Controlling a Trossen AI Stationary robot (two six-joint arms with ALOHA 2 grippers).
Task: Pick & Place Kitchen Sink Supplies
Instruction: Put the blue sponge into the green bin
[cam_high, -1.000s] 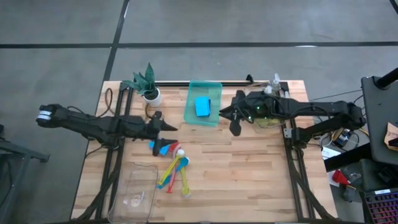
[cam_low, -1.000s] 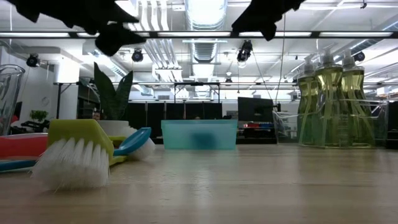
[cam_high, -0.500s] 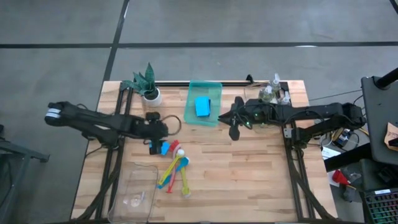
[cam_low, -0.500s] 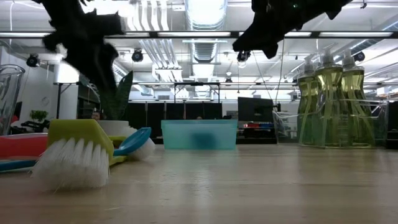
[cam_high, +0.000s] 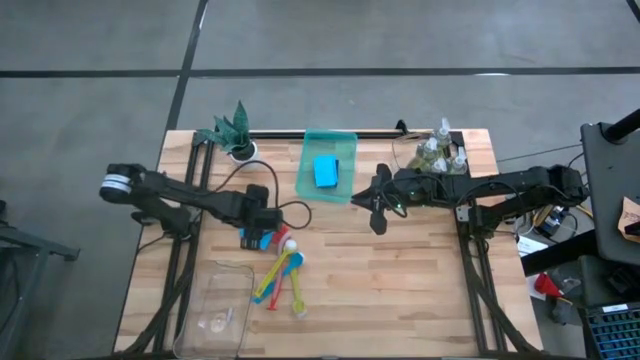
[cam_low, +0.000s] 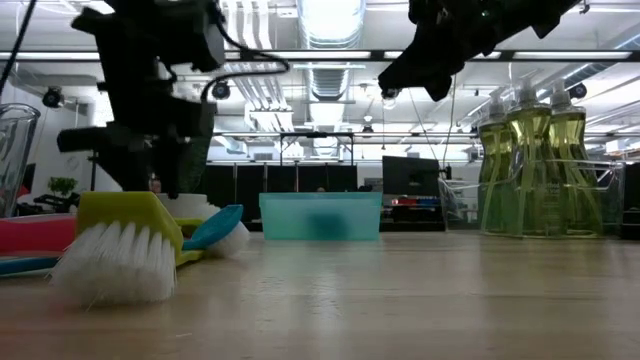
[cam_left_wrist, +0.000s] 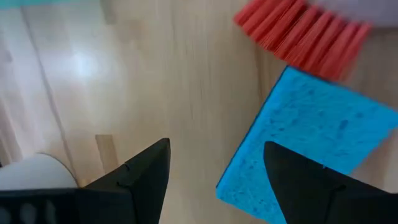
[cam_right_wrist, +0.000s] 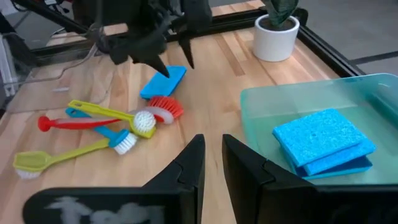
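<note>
A blue sponge (cam_high: 255, 240) (cam_left_wrist: 311, 137) lies flat on the wooden table beside the red bristles of a brush (cam_left_wrist: 298, 34). My left gripper (cam_high: 262, 218) (cam_left_wrist: 217, 180) hangs open just above it, pointing steeply down, with one finger over the sponge's edge and the other over bare wood. More blue sponges (cam_right_wrist: 326, 146) lie in the green tray (cam_high: 328, 165). Several brushes (cam_high: 282, 275) (cam_right_wrist: 93, 124) lie in a loose heap near the middle. My right gripper (cam_high: 375, 208) (cam_right_wrist: 212, 165) hovers by the tray's near right corner, shut but for a slit, with nothing in it.
A potted plant (cam_high: 236, 135) stands at the far left. Soap bottles (cam_high: 440, 150) (cam_low: 525, 165) stand at the far right. A clear tray (cam_high: 215, 310) sits at the near left edge. Bare wood stretches across the near right of the table (cam_high: 400, 290).
My left gripper has tipped from nearly level to pointing steeply down, rolling as it went, and has sunk toward the blue sponge beside the brushes, its fingers staying open. My right gripper has come down a little beside the green tray. No object has moved.
</note>
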